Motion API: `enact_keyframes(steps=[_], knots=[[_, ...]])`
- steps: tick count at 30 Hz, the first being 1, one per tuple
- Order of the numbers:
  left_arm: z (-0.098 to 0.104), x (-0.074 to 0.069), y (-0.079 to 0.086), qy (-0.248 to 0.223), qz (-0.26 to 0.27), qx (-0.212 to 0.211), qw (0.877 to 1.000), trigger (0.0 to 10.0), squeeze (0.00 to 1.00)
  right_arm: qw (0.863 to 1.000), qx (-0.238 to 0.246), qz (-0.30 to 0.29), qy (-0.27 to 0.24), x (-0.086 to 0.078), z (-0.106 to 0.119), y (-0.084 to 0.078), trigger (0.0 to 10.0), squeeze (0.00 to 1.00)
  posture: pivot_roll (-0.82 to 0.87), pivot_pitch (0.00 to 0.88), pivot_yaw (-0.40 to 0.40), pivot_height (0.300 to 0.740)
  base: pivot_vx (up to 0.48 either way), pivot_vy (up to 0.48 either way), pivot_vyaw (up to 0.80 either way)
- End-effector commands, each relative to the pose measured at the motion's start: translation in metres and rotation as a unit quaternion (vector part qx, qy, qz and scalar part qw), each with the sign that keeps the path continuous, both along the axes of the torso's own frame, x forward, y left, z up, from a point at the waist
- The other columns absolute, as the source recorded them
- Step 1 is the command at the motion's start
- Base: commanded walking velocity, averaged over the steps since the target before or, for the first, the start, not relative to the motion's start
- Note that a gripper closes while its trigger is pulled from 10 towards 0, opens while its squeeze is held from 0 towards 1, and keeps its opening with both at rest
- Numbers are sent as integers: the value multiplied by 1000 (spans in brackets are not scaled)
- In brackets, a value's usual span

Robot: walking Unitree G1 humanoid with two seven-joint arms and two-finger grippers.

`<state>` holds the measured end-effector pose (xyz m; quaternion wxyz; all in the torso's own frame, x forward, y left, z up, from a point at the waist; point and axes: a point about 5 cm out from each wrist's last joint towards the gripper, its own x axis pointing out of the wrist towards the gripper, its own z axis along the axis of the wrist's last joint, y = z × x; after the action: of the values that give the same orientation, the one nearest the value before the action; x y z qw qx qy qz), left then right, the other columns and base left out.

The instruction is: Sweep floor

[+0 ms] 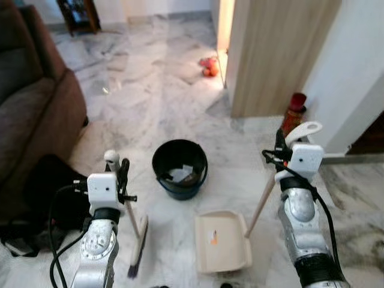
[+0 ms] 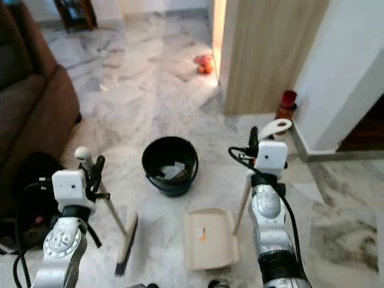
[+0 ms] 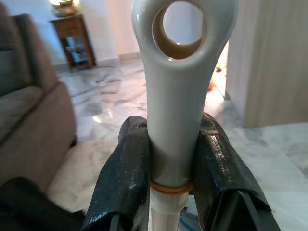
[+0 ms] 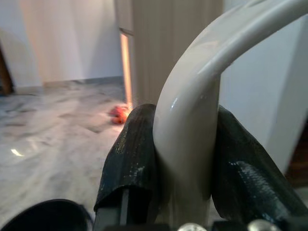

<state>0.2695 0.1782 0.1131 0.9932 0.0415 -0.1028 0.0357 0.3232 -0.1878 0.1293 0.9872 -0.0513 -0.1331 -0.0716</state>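
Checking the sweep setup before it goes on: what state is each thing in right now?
broom: tilted, bristles on the floor, handle clamped in the left gripper.
dustpan: pan flat on the floor, some orange debris inside, handle clamped in the right gripper.
black bucket: upright, open, with some pale scraps inside.
left gripper: shut on the broom.
right gripper: shut on the dustpan.

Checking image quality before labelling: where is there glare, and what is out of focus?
Left eye view: bright glare at the doorway and a sheen on the marble floor. Right wrist view: the dustpan handle and the gripper fingers are fairly sharp, the background blurred. Left wrist view: the broom handle is fairly sharp.
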Motion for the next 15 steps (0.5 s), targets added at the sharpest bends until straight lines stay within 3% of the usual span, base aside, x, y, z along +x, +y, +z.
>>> enact_keyframes(steps=[1, 15], knots=[[7, 3, -3, -19, -8, 6, 1000, 10000, 0, 1000, 0, 6, -17, 2, 9, 3, 10000, 0, 43, 118, 52, 740, 0, 0, -800], [9, 4, -1, -23, -10, 9, 1000, 10000, 0, 1000, 1, 7, -12, 3, 7, 5, 10000, 0, 59, 100, 58, 740, 0, 0, -800]])
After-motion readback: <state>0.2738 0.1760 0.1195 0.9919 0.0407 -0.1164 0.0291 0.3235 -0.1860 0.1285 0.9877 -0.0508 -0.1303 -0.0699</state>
